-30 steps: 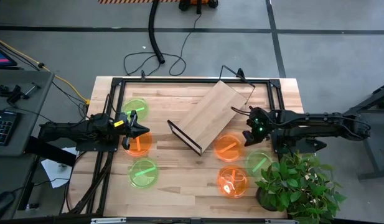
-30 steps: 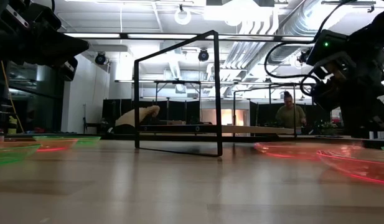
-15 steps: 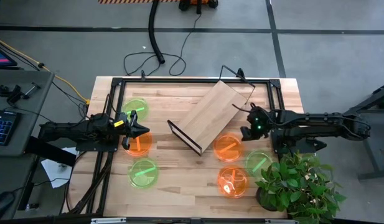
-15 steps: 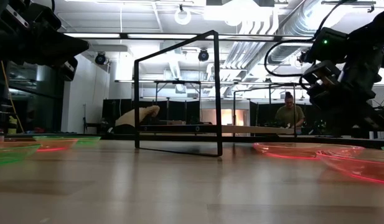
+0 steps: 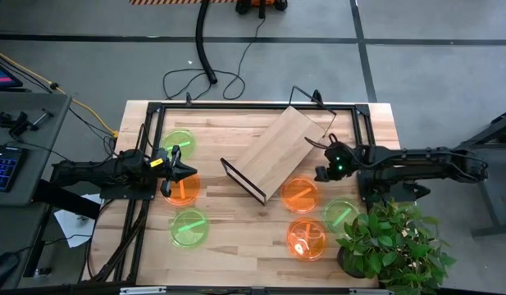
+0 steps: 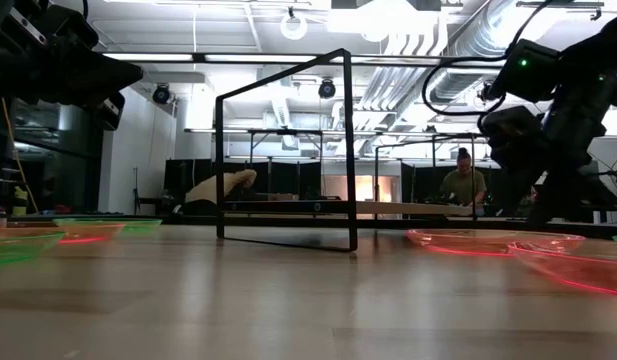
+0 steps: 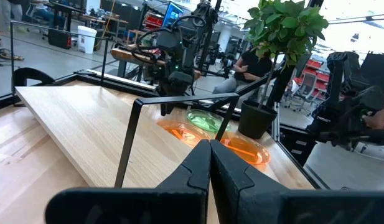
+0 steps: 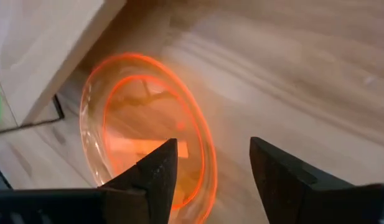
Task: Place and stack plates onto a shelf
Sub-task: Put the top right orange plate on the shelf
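Note:
The shelf (image 5: pixel 277 150), a light plywood board with a black wire frame (image 6: pixel 288 150), lies slantwise at the table's middle. Left of it lie a green plate (image 5: pixel 177 142), an orange plate (image 5: pixel 184 191) and another green plate (image 5: pixel 189 227). To its right are an orange plate (image 5: pixel 301 194), a green plate (image 5: pixel 341 213) and an orange plate (image 5: pixel 306 238). My right gripper (image 8: pixel 213 169) hangs open above the right rim of the orange plate (image 8: pixel 139 134) beside the shelf, clear of it. My left gripper (image 5: pixel 177 170) is shut, empty, over the left orange plate.
A potted plant (image 5: pixel 388 242) stands at the table's near right corner, close to my right arm. A black tube frame (image 5: pixel 236 105) runs round the tabletop. Cables lie on the floor beyond the far edge. A person (image 6: pixel 466 185) sits in the room behind.
My right gripper has opened and moved a little toward the table's left edge, coming over the rim of the orange plate next to the shelf. The plates and the shelf have stayed where they were.

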